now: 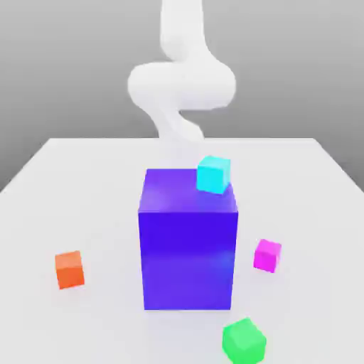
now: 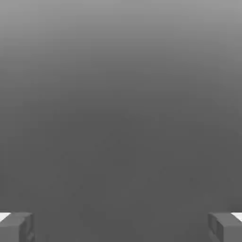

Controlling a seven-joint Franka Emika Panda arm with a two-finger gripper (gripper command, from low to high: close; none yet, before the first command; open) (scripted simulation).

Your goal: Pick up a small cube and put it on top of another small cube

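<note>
The small magenta-pink cube [image 1: 267, 254] rests on the white table to the exterior view's right of the big blue-purple block [image 1: 188, 249]. A small cyan cube [image 1: 213, 174] sits on the block's top, at its far right corner. My white arm [image 1: 181, 78] rises behind the block, well away from the magenta cube. In the hand view my gripper [image 2: 121, 228] is open: its two grey fingertips [image 2: 16, 227] stand far apart with only plain grey between them.
An orange cube [image 1: 70, 269] lies at the exterior view's left of the block. A green cube [image 1: 244, 341] sits near the table's front edge. The white table [image 1: 92, 185] spreads around the tall block, which stands in the middle.
</note>
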